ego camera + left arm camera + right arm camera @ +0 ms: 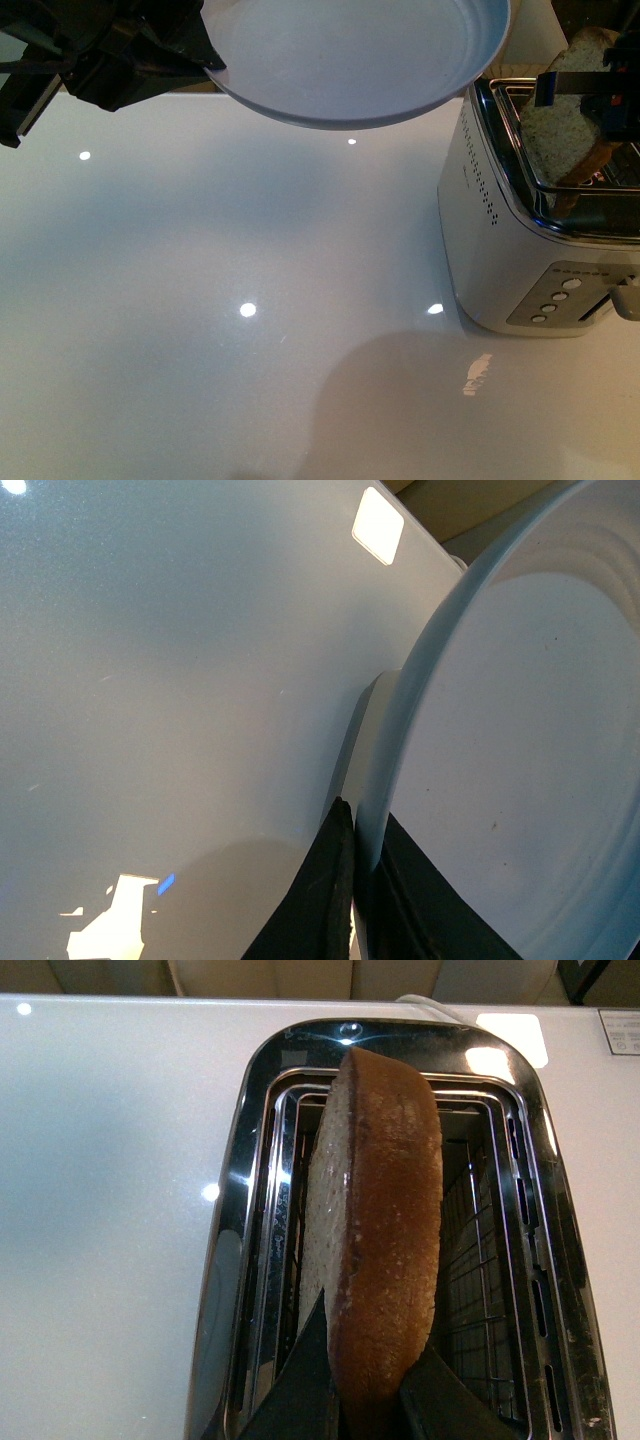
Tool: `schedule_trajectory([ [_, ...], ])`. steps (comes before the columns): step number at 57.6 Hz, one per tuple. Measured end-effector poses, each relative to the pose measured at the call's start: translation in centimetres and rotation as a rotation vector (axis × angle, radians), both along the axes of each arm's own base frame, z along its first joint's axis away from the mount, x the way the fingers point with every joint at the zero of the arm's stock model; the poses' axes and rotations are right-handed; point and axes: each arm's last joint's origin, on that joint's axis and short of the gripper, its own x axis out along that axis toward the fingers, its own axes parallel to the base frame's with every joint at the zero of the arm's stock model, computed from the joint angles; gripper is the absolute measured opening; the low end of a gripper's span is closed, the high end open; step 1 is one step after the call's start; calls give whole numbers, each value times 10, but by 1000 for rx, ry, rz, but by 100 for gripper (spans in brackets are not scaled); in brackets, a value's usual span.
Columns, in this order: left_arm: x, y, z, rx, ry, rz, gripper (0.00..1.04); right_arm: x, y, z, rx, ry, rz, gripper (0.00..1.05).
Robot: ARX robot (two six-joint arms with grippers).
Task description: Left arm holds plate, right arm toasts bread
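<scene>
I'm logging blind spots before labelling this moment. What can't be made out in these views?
- Plate: far rim cut off by the front view's top edge.
- Bread: gripped end hidden by the right tool, right wrist view.
- Toaster: right side cut off by the front view's edge; button markings too small.
- Left tool: left wrist view shows only fingertips on the plate rim.

Light comes from above: the glossy white table (200,380) carries small round lamp spots, and in the left wrist view a bright square and a burnt-out patch of glare. The plate (350,60) throws a soft, wide shadow under itself; another faint shadow lies at the near edge. The chrome of the toaster (500,240) shows hard highlights. The bread (385,1240) is warm-coloured and sharp, while the plate rim near the left wrist camera is slightly soft.
</scene>
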Motion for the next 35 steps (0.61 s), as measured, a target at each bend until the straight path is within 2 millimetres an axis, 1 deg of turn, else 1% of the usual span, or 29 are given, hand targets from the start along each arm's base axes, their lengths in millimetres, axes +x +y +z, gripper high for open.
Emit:
schedule_trajectory([
  [1,0,0,0,0,0,0,3,0,0,0,2,-1,-2,7],
  [4,0,0,0,0,0,0,3,0,0,0,11,-4,-3,16],
  [8,0,0,0,0,0,0,3,-1,0,1,20,-8,-3,25],
  [13,0,0,0,0,0,0,3,-8,-2,5,27,-35,-6,43],
  [14,0,0,0,0,0,0,3,-11,-3,8,29,-51,-7,48],
  [20,0,0,0,0,0,0,3,-24,-8,22,43,-108,-15,63],
  [22,0,0,0,0,0,0,3,-27,-10,26,46,-125,-20,67],
  [29,0,0,0,0,0,0,3,-47,-26,48,64,-230,-65,86],
  [34,0,0,0,1,0,2,3,-55,-33,58,67,-280,-101,97],
  [35,0,0,0,0,0,2,3,-55,-34,60,68,-285,-106,97],
])
